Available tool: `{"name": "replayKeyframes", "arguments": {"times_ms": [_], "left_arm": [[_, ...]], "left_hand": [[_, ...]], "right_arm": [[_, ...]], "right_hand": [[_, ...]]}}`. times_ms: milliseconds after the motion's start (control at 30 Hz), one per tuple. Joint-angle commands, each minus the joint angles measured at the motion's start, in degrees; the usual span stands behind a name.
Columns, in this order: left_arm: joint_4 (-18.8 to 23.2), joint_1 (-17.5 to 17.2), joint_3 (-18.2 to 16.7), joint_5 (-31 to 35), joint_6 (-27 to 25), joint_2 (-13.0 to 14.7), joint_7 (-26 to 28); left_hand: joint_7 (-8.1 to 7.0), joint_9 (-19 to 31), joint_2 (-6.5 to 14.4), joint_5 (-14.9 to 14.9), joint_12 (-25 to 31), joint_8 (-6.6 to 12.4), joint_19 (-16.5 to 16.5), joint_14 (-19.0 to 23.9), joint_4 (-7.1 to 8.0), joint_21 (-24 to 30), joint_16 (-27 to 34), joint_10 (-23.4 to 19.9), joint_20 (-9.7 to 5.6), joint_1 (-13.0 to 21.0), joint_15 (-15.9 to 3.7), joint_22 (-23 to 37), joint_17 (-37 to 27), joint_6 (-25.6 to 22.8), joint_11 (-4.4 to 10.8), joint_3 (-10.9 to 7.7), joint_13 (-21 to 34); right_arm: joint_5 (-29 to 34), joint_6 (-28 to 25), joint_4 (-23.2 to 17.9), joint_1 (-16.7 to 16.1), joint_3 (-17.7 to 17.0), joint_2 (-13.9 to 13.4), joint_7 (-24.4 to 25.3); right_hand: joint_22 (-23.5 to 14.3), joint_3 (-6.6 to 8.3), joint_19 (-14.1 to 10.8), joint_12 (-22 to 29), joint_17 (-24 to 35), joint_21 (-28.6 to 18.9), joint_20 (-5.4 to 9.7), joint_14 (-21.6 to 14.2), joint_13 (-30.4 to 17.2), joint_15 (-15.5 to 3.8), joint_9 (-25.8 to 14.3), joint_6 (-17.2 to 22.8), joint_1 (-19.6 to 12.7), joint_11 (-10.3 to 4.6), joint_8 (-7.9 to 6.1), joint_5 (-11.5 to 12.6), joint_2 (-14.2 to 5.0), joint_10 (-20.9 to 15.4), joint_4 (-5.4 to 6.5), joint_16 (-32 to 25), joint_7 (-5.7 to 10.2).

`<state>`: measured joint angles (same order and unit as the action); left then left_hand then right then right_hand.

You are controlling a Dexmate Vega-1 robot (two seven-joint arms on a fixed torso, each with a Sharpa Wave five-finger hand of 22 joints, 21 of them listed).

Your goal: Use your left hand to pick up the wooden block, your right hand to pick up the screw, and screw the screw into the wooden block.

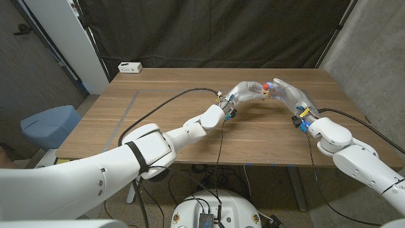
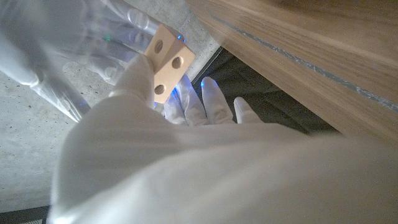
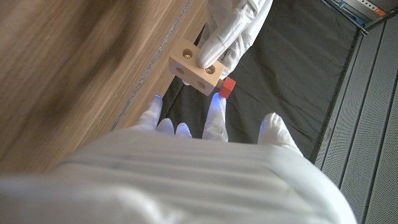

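Nearby, white power strip.

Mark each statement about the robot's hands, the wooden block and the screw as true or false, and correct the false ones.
1. The left hand holds the wooden block. True.
2. The wooden block lies on the table. False: it is held up above it.
3. The screw has a red head. True.
4. The right hand waits far from the block. False: it is right at the block.
5. The block shows round holes. True.
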<state>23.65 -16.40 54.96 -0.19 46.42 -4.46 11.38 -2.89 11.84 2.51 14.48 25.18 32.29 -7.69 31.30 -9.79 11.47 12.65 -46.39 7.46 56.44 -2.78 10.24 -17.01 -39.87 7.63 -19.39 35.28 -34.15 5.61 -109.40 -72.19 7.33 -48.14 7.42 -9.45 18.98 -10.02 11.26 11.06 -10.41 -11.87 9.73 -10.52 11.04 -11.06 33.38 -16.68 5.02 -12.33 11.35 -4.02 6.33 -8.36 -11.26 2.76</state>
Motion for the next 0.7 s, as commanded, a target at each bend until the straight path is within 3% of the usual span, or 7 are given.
{"name": "replayKeyframes", "arguments": {"times_ms": [33,700], "left_arm": [[-0.4,0.2,0.1,-0.4,-0.5,-0.3,-0.4],[0.2,-0.2,0.2,-0.3,0.0,0.1,-0.1]], "left_hand": [[-2.98,0.2,2.0,0.4,3.2,0.48,-0.3,0.1,1.03,0.1,0.1,-5.0,-0.32,-1.0,-5.36,0.1,-0.2,-11.7,4.7,-1.3,1.0],[-2.94,0.2,2.0,0.4,3.2,0.48,-0.3,0.1,1.05,0.1,0.2,-5.1,-0.3,-1.0,-5.39,0.1,-0.2,-11.8,4.7,-1.28,1.0]], "right_arm": [[-0.1,-0.5,-1.0,-1.5,-1.0,-0.1,1.2],[-0.2,-0.2,-1.8,-2.9,-1.7,-0.1,1.0]], "right_hand": [[-0.3,0.42,-0.4,0.3,0.2,-0.4,-0.12,-0.3,-0.2,0.04,-0.2,0.7,0.1,-0.21,-0.36,0.0,-0.5,-0.3,0.1,-0.2,-0.23],[-0.2,0.53,-0.8,0.7,0.1,-0.5,-0.14,-1.0,-0.1,-0.12,-0.2,3.2,-0.1,-0.36,-0.83,-0.1,-0.54,-1.9,-0.03,-0.5,-0.66]]}}
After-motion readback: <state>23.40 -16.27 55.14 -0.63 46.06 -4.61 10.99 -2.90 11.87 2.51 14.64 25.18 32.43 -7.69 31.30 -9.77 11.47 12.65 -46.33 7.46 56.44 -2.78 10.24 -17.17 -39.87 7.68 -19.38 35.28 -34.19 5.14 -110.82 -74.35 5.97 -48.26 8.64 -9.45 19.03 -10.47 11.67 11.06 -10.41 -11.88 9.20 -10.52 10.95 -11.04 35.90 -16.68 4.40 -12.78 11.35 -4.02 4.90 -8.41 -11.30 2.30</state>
